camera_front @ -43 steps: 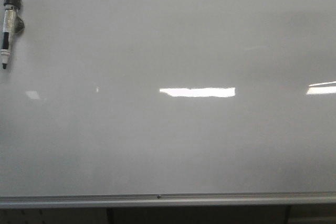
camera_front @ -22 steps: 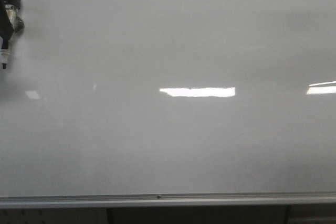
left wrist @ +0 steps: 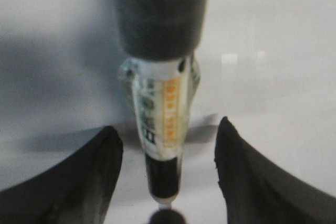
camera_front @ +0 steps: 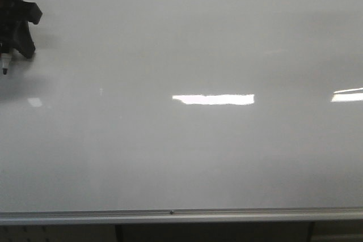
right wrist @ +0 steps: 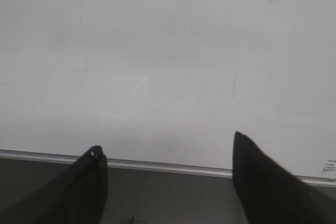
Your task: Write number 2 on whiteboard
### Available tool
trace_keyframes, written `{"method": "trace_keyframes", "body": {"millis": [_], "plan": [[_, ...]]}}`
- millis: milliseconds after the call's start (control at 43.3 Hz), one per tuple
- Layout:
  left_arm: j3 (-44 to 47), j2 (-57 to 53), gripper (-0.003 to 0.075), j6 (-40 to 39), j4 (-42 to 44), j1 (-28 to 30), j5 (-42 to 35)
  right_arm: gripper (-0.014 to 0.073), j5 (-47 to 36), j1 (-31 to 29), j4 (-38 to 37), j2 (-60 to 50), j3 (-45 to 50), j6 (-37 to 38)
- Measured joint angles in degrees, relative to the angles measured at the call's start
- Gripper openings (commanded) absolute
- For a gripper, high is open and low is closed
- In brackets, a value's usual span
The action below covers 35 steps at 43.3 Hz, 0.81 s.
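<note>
The whiteboard (camera_front: 198, 43) fills the front view; no number 2 shows on it. A marker (camera_front: 5, 60) with a white body and black cap hangs at its far upper left, tip down. My left gripper (camera_front: 16, 29) is over the marker's body. In the left wrist view the marker (left wrist: 163, 114) stands between the two black fingers of the left gripper (left wrist: 168, 127), which is open with a gap on each side. My right gripper (right wrist: 165, 142) is open and empty over the board's lower edge; it does not show in the front view.
A silver bottom rail (camera_front: 181, 215) runs along the board's lower edge, also seen in the right wrist view (right wrist: 168, 166). Bright light reflections (camera_front: 212, 99) lie across the board's middle and right edge. Dark space lies below the rail.
My left gripper has come into the front view at the upper left and now covers the marker's body. The marker has not moved.
</note>
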Motion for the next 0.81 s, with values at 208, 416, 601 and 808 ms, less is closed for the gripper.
{"method": "trace_keyframes", "body": {"millis": [208,416,601,808], "plan": [[0.00,0.50,0.0127,0.00,0.46,0.00,0.23,0.0527,0.00,0.00,0.00,0.00,0.00,0.00],[0.00,0.65,-0.0011,0.00,1.61,0.00,1.04,0.0527,0.00,0.00,0.00,0.00,0.00,0.00],[0.00,-2.03,-0.0013,3.94,2.02,-0.13,7.62,0.0527,0.61,0.00,1.40,0.00,-0.35,0.00],[0.00,-9.83,-0.0011,11.92,1.78,-1.31,18.89,0.0527,7.87,0.00,3.40,1.35,-5.19,0.00]]}}
